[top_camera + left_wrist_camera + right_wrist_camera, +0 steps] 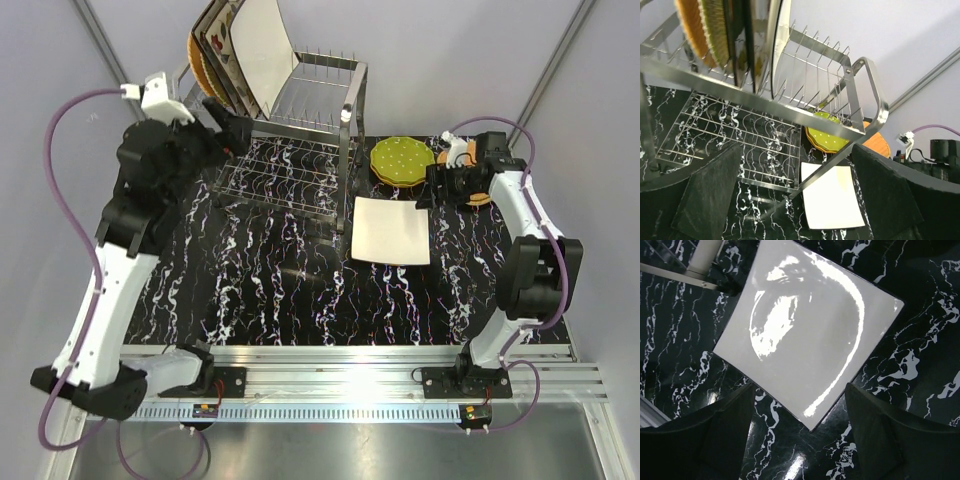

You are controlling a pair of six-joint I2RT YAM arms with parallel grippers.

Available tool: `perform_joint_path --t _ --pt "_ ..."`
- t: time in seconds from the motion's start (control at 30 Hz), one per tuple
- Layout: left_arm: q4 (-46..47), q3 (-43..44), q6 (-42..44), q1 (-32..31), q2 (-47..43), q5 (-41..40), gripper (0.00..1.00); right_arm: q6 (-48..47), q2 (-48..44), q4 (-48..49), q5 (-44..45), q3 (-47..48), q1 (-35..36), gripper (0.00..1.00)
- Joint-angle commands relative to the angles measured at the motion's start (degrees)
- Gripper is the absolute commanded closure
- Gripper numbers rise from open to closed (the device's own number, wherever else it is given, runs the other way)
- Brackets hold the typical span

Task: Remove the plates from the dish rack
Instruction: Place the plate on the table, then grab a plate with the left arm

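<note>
- Tabletop: glossy black marbling with white veins and faint purple flecks
- Dish rack: shiny silver steel wire
- Square plate lying flat: plain glossy cream-white with bright glare
- Round plate: lime green with small pale dots
- Flat orange plate: orange-tan, mostly hidden
- Wicker plate standing in the rack: woven orange-tan
- Green racked plate: yellow-green, textured
- Flowered square plate: cream with a brown rim and reddish marks
- Front racked plate: plain cream back
- Left arm and right arm: white shells with black joints
- Cable: purple
</note>
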Motion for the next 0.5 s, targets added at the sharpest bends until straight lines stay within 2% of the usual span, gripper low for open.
perform_joint_path --t 0.0,0.17,0.27,0.47 --pt "-5.00 9.78 0.09 1.58 5.93 4.49 0.07 -1.29 -4.61 -0.72 -5.93 -0.87 0.30 0.21" --pt "-7.73 21.49 -5.79 5.89 16.12 13.78 0.14 0.38 -7.51 -0.64 -9.01 -1.93 0.30 0.21" --pt "-5.98 24.05 -10.36 8.44 19.30 19.06 0.19 1.52 -8.83 -0.20 -10.42 -2.72 0.39 0.21" --pt "-1.41 26.87 -16.34 11.08 24.40 23.21 0.25 1.96 -10.68 0.68 -11.21 -4.21 0.30 0.21"
